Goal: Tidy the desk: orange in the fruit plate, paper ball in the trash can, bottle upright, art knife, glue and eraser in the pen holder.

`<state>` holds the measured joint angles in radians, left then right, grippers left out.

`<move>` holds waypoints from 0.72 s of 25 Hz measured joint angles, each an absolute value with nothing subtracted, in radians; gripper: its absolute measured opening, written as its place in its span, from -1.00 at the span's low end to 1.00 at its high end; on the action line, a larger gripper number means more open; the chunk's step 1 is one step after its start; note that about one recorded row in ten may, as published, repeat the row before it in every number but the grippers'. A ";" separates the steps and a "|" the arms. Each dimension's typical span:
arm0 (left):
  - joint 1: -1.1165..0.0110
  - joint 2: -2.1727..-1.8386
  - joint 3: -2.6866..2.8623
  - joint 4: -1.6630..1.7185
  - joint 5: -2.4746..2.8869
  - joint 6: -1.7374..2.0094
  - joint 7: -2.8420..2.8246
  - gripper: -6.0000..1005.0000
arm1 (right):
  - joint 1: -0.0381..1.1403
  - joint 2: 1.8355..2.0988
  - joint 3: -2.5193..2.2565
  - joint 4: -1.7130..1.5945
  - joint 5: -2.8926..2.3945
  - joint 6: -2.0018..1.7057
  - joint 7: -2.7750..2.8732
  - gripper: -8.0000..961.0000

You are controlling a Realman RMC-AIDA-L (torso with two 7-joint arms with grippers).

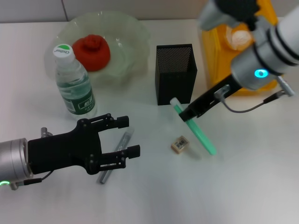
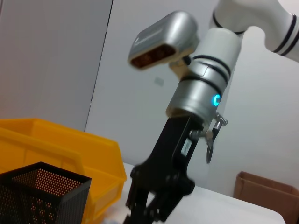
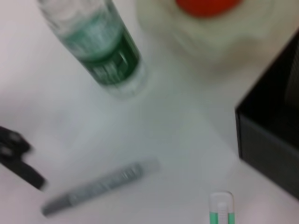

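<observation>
Orange [image 1: 92,52]: red-orange, in the pale-green fruit plate [image 1: 133,35], far left.
Bottle [image 1: 73,84]: upright, near the plate.
Eraser [image 1: 180,144]: beige, lying before the black pen holder [image 1: 175,74].
Paper ball [image 1: 239,38]: in the yellow trash can [image 1: 216,56], far right.

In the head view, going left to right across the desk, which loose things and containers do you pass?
bottle → orange in the fruit plate → grey pen-like tool → pen holder → eraser → green-and-white stick → trash can with the paper ball in it.
</observation>
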<state>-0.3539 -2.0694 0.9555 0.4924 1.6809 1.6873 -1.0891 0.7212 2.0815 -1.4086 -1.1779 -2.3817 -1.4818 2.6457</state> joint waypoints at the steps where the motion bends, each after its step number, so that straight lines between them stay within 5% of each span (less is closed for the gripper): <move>1: -0.354 -2.069 0.955 0.492 1.681 1.687 -1.089 0.56 | 0.697 2.082 -1.399 -1.202 -2.360 -1.481 2.624 -0.61; 9: -0.354 -2.069 0.954 0.492 1.681 1.689 -1.089 0.56 | 0.493 2.082 -1.211 -1.269 -1.990 -1.499 2.313 -0.59; 18: -0.354 -2.069 0.954 0.492 1.681 1.687 -1.089 0.56 | 0.433 2.082 -1.058 -1.018 -1.576 -1.496 1.879 -0.56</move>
<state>-0.3543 -2.0693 0.9541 0.4924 1.6811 1.6874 -1.0891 0.4326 2.0816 -1.0577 -1.0184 -1.5761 -1.4960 1.8795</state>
